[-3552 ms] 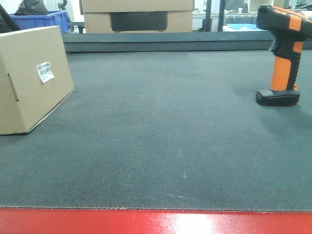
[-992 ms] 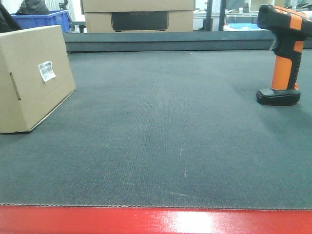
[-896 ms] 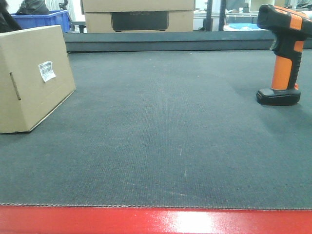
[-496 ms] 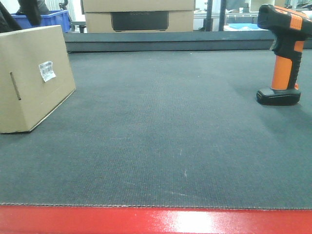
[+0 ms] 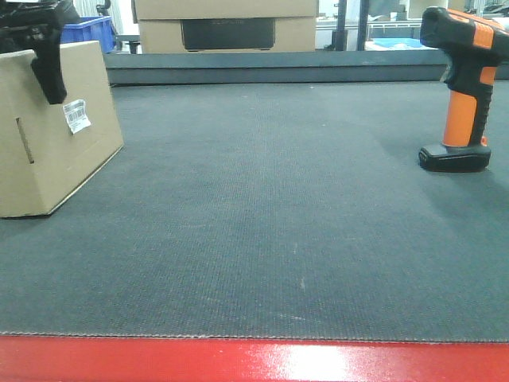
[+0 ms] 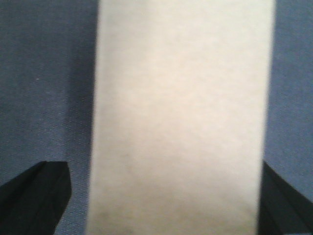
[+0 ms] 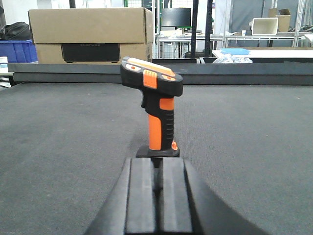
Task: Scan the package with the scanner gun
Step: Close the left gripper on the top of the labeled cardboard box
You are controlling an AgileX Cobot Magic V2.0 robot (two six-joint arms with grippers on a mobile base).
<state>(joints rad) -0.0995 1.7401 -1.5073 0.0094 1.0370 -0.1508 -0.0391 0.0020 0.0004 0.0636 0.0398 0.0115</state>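
Observation:
The package (image 5: 56,151), a tan cardboard box with a small white barcode label (image 5: 75,116), stands at the left of the dark mat. My left gripper (image 6: 162,171) is open and straddles it from above. One black finger (image 5: 49,76) hangs down in front of the labelled side; the other is hidden behind the box. In the left wrist view the package (image 6: 181,98) fills the gap, with the left finger clear of its side and the right one up against it. The scanner gun (image 5: 465,87) stands upright on its base at the right. My right gripper (image 7: 154,159) is shut and empty, just short of the scanner gun (image 7: 156,105).
A larger cardboard box with a dark panel (image 5: 227,28) sits beyond the raised dark ledge (image 5: 270,68) at the back. A blue bin (image 5: 87,30) stands behind the package. The red table edge (image 5: 254,362) runs along the front.
My left gripper has come down into the front view from the upper left and now straddles the package. The package and the scanner gun have not moved.

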